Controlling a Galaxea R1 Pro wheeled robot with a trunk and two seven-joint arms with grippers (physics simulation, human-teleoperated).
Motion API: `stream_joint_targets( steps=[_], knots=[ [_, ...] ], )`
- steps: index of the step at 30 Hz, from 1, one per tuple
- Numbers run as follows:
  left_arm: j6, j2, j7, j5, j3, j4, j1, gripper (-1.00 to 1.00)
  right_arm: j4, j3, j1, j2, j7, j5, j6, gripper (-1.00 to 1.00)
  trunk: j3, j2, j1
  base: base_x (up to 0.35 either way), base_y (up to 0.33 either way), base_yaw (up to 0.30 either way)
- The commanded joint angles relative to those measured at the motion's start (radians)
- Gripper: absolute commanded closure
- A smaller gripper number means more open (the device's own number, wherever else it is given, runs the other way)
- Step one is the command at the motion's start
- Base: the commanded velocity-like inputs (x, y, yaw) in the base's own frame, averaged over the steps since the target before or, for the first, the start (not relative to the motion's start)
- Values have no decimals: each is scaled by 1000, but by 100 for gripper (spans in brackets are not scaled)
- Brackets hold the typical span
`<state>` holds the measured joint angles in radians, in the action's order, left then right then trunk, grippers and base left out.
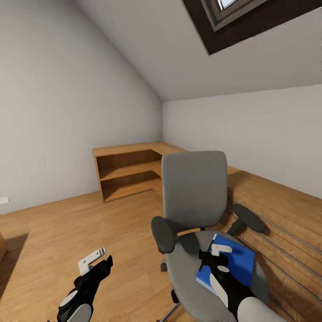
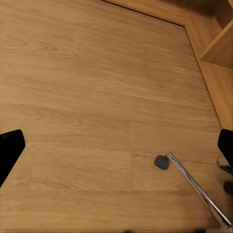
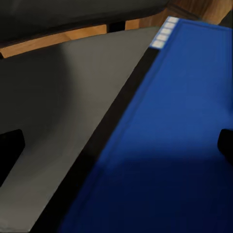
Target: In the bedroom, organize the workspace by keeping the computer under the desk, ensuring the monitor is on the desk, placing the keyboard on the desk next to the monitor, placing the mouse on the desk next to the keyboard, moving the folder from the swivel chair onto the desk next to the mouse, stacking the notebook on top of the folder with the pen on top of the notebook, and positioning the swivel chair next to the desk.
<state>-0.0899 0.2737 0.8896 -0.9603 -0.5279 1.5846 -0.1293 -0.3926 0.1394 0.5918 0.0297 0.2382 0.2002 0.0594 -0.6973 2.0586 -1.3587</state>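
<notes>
A: Any containers? What's in them?

B: Just a corner shelf unit (image 1: pixel 129 172), light wood, against the grey walls. Two open shelves, can't see anything on them. The left wrist cam catches an edge of it (image 2: pixel 218 48) too.

A: And the folder?

B: On the swivel chair (image 1: pixel 194 188), lying flat on the grey seat, toward the seat's right side. The folder (image 1: pixel 239 264) is bright blue, rectangular, w/ a dark spine edge along one long side. In the right wrist cam the folder (image 3: pixel 179 141) is v. close: blue cover w/ a thin stitched-looking border line, black spine, small row of pale squares at one corner. Grey seat fabric (image 3: pixel 63 111) beside it.

A: Right gripper?

B: The right gripper (image 1: pixel 220 251) is directly over the folder's spine edge, white fingertips pointing down at it. Fingers spread wide in the wrist cam, dark tips at both sides of frame, nothing between them but the folder and the grey seat. Touching or just above, can't tell.

A: Left?

B: The left gripper (image 1: pixel 95 260) hangs over bare wood floor (image 1: pixel 67 232), left of the chair, apart from it. Jaws wide, holding nothing. Its cam looks down at floor planks, plus one chrome chair leg (image 2: pixel 196 187) w/ a dark caster (image 2: pixel 161 161).

A: Chair otherwise?

B: Tall grey back, black armrests, upright. A ribbed wood surface (image 1: pixel 277 223) is just beside it on the right.
</notes>
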Motion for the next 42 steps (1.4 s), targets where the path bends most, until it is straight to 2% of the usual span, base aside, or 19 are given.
stream_joint_targets(
  steps=[1, 42],
  knots=[
    [-5, 1, 6, -1, -1, 2, -1, -100, 31, 5, 0, -1, 6, 18, 5, -100, -1, 0, 0, -62, 0, 0],
    [-5, 0, 5, 0, -9, 2, -1, -100, 31, 5, 0, -1, 6, 16, 5, -100, -1, 0, 0, -71, -8, 0]
  ],
)
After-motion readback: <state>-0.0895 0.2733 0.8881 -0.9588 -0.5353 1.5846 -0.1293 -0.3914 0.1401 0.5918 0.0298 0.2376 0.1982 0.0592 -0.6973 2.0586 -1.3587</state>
